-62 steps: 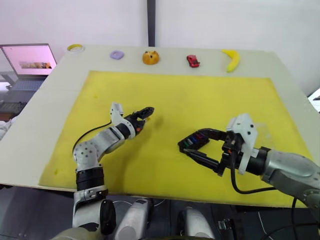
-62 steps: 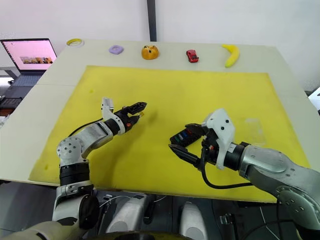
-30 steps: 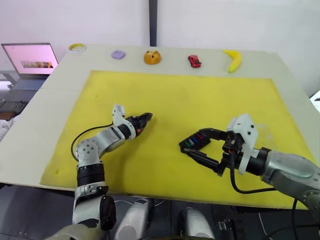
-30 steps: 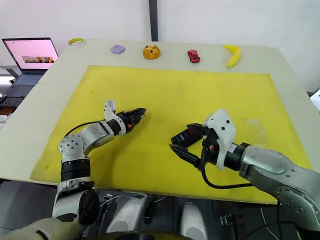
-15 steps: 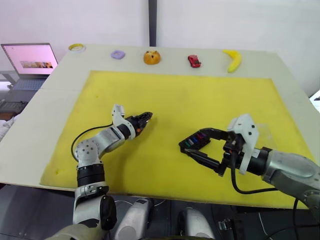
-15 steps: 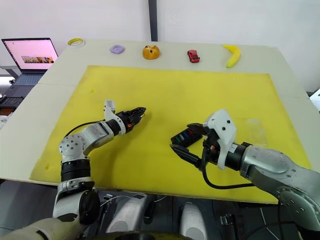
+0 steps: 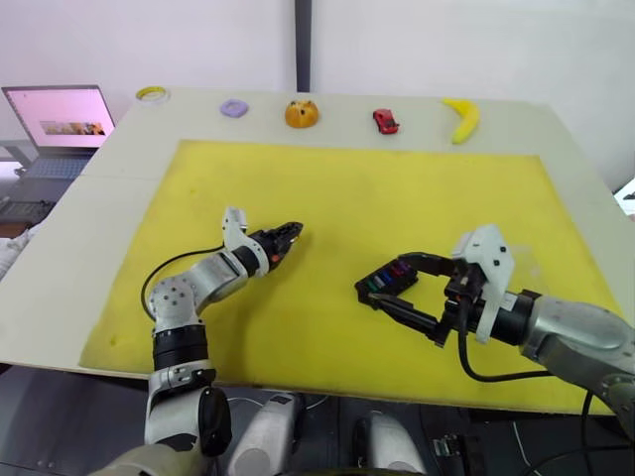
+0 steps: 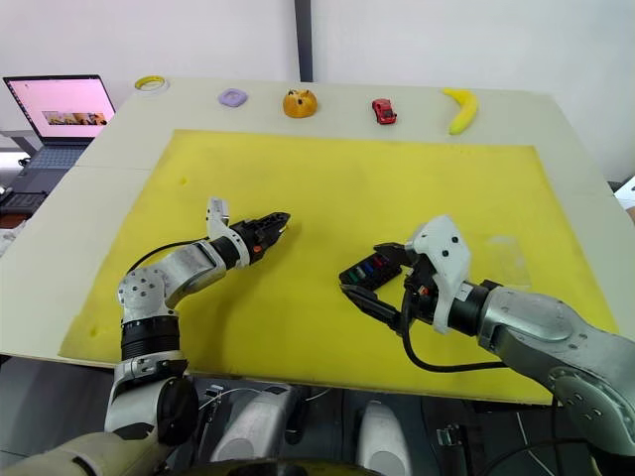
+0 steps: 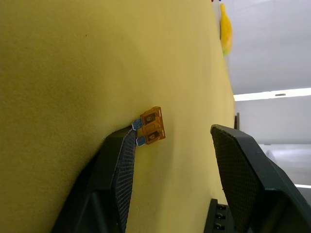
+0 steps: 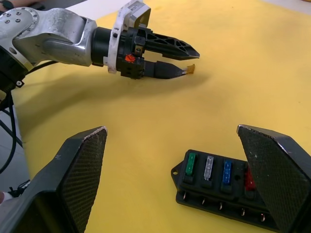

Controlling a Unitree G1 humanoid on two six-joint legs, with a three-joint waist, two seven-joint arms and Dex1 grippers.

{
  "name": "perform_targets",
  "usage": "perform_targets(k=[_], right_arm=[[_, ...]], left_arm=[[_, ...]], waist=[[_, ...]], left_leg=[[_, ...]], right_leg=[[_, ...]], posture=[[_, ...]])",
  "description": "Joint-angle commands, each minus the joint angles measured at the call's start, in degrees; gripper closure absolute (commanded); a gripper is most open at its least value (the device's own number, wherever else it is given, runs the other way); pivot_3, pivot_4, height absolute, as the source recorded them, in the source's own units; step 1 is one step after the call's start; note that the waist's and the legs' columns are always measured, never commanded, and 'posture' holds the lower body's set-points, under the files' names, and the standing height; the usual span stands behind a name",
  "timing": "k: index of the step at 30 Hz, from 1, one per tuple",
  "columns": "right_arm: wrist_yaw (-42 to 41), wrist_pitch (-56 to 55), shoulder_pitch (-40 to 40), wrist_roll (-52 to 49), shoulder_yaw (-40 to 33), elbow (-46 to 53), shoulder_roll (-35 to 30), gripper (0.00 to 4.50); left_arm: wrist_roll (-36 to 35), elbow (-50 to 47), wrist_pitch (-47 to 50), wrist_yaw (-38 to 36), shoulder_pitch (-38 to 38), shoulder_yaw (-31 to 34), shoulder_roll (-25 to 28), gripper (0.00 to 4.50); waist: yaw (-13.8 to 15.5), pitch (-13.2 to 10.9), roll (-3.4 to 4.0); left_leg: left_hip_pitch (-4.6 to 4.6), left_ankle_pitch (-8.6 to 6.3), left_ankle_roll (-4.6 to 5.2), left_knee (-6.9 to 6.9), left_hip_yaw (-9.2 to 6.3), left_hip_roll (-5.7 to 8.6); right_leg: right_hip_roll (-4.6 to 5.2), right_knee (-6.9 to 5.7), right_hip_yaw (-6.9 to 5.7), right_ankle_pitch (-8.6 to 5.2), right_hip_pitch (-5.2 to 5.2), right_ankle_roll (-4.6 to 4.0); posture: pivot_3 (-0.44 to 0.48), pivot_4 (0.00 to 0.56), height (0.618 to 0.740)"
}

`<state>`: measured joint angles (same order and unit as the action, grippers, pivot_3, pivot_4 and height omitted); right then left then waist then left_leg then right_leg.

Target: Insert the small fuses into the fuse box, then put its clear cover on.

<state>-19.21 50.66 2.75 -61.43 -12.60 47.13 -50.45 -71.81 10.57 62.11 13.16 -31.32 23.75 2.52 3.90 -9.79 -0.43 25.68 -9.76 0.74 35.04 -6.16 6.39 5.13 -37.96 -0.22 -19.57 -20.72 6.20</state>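
Four fuses seated in fuse box, perhaps more, both pincers apart.

The fuse box is cut off at the picture edge in the left wrist view; only a corner shows. In the head views the right claw partly hides it. The laptop beside the table is cropped at the edge.

Bright, even overhead lighting; soft shadows on the yellow foam mat; a ceiling light strip glares, near fingers blurred in the left wrist view.
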Motion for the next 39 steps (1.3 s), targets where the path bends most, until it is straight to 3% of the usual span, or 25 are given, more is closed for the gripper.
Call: perform_targets(k=[1, 2, 5, 8, 39], right_arm=[[-0.5, -1.5, 1.0, 0.4, -1.7, 0.8, -0.1, 0.0], [-0.6, -1.5, 1.0, 0.5, -1.7, 0.7, -0.1, 0.0], [-0.9, -1.5, 1.0, 0.8, -1.8, 0.5, -0.2, 0.0], [-1.2, -1.5, 1.0, 0.9, -2.0, 0.4, -0.2, 0.0], [-1.7, -1.2, 1.9, 0.9, -2.5, 0.0, -0.3, 0.0]], left_arm=[[0.5, 2.2, 1.2, -0.1, 0.2, -1.2, -1.1, 1.91], [0.6, 2.3, 1.1, -0.2, 0.1, -1.1, -1.1, 1.91], [0.6, 2.4, 0.8, -0.3, 0.0, -0.9, -1.3, 2.68], [0.6, 2.7, 0.9, -0.3, -0.1, -0.8, -1.3, 4.2], [0.7, 1.4, 0.6, -1.7, 0.4, -0.3, -0.8, 4.36]], waist=[[0.0, 0.0, 0.0], [0.0, 0.0, 0.0], [0.0, 0.0, -0.01], [-0.1, 0.0, -0.01], [-0.2, 0.0, -0.01]], left_leg=[[0.0, 0.0, 0.0, 0.0, 0.0, 0.0], [0.0, 0.0, 0.0, 0.0, 0.0, 0.0], [0.0, 0.0, 0.0, 0.0, 0.0, 0.0], [0.04, -0.01, 0.0, -0.01, 0.0, 0.0], [0.05, -0.01, -0.01, -0.05, 0.0, -0.02]], right_leg=[[0.0, 0.0, 0.0, -0.01, 0.0, -0.01], [0.0, 0.0, 0.0, -0.01, 0.0, -0.01], [0.0, 0.01, 0.0, -0.01, 0.0, -0.01], [0.0, 0.02, 0.0, 0.0, -0.04, 0.0], [0.0, 0.03, 0.0, -0.01, -0.06, -0.02]], posture=[[0.0, 0.15, 0.735], [0.0, 0.15, 0.735], [0.0, 0.15, 0.735], [0.0, 0.15, 0.735], [0.0, 0.15, 0.735]])
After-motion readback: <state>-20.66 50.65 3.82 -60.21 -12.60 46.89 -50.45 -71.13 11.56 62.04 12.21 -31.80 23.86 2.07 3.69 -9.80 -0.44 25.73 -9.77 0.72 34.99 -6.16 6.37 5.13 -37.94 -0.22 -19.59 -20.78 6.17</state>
